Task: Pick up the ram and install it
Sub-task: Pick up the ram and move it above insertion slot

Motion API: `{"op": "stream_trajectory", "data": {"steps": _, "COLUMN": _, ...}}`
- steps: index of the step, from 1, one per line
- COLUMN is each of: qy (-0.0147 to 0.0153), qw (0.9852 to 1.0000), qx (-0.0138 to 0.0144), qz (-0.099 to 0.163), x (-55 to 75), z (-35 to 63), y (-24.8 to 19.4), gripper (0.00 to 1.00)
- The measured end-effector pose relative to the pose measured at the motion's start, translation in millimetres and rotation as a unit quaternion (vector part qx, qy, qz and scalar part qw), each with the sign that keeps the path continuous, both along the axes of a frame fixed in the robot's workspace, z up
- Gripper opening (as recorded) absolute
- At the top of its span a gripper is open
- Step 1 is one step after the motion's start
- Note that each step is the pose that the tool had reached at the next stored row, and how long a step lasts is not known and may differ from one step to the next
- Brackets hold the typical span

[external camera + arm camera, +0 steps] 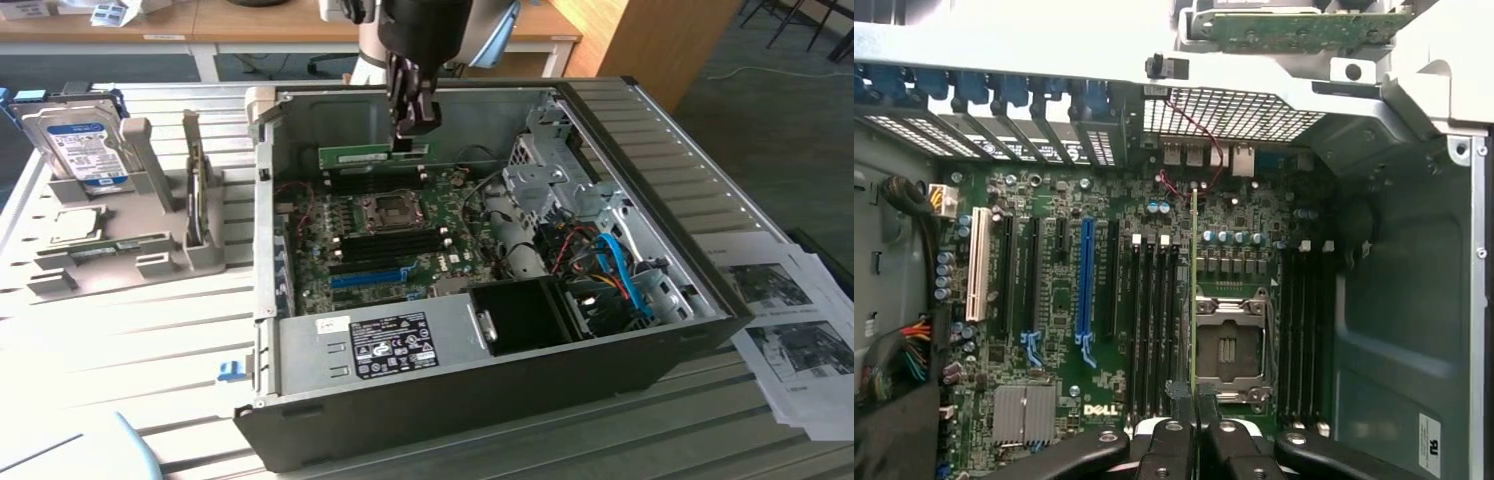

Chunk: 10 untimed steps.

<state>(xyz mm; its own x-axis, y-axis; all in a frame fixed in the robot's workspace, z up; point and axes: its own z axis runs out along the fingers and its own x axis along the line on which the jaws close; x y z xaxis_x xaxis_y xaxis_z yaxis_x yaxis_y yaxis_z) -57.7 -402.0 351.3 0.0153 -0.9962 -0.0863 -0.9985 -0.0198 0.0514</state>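
The ram (378, 156) is a thin green board with a pale label. It hangs level over the rear of the motherboard (387, 230) inside the open computer case (694, 290). My gripper (414, 130) comes down from above and is shut on the ram's end toward the exterior view's right. In the wrist view the ram (1194, 290) appears edge-on as a thin line running out from between my dark fingers (1169, 445). It floats above the board between the black memory slots (1154, 330) and the processor socket (1226, 345).
More black slots (1304, 330) lie on the socket's other side, and a long blue slot (1086, 290) sits further along. A grey stand (107, 250) at the exterior view's left holds a hard drive (83, 150). Cables (614, 270) fill the case's right, with papers (787, 320) outside.
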Motion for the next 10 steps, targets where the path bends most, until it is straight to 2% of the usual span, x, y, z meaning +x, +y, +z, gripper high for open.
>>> {"op": "stream_trajectory", "data": {"steps": 10, "qy": -0.0002, "qw": 1.0000, "qx": 0.0000, "qz": 0.000, "x": 0.0, "z": -8.8, "y": 0.0, "gripper": 0.11}}
